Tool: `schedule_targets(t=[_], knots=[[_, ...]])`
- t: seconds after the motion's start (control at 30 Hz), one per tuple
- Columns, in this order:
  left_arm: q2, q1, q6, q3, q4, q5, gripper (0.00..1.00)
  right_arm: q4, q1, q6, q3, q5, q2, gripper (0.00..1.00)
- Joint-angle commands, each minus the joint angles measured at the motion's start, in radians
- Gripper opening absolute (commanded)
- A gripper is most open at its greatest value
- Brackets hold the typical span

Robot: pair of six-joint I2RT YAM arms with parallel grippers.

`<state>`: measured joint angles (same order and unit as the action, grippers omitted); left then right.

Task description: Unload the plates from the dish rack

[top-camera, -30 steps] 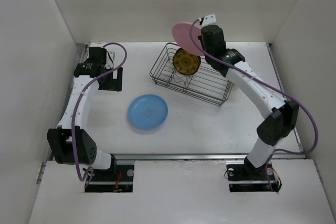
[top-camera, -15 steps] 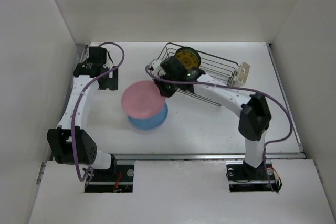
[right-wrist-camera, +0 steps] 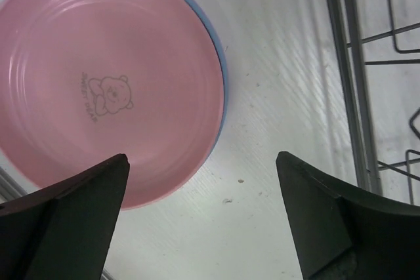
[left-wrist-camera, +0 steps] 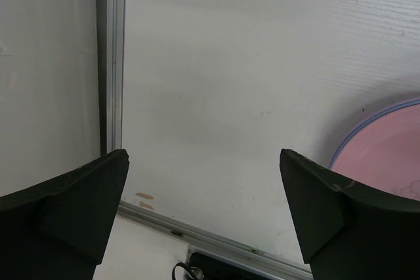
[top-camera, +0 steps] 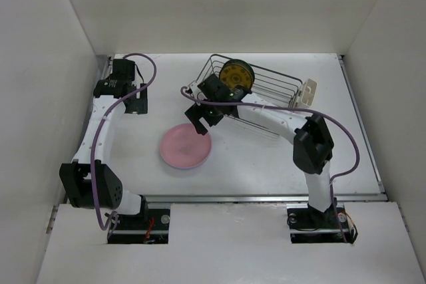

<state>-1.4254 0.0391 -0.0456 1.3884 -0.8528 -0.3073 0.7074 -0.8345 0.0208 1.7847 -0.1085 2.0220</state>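
Jaws apart over the round pink plate, your right gripper could have snagged the dark wire dish rack on a hasty return.

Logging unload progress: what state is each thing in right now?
pink plate: flat, stacked on blue plate
blue plate: flat, underneath
yellow-backed plate: upright in dish rack
cream cup: clipped at rack's end
left gripper: open, empty
right gripper: open, empty

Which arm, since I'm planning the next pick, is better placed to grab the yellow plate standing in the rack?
Likely right: the right gripper, open, hovers beside the dish rack holding the yellow plate; the left gripper sits away by the left wall.
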Motion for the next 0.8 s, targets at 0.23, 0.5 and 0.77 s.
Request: schedule_targets(t=[0.23, 0.5, 0.77], knots=[[0.01, 0.002, -0.008, 0.02, 0.011, 0.023, 1.0, -0.108, 0.125, -0.004, 0.093, 0.269, -0.223, 1.0], [0.0, 0.002, -0.008, 0.02, 0.02, 0.172, 1.0, -0.039, 0.371, -0.042, 0.352, 0.32, 0.023, 0.8], [-0.095, 0.002, -0.019, 0.078, 0.014, 0.479, 1.0, -0.091, 0.455, -0.053, 0.423, 0.201, 0.147, 0.48]])
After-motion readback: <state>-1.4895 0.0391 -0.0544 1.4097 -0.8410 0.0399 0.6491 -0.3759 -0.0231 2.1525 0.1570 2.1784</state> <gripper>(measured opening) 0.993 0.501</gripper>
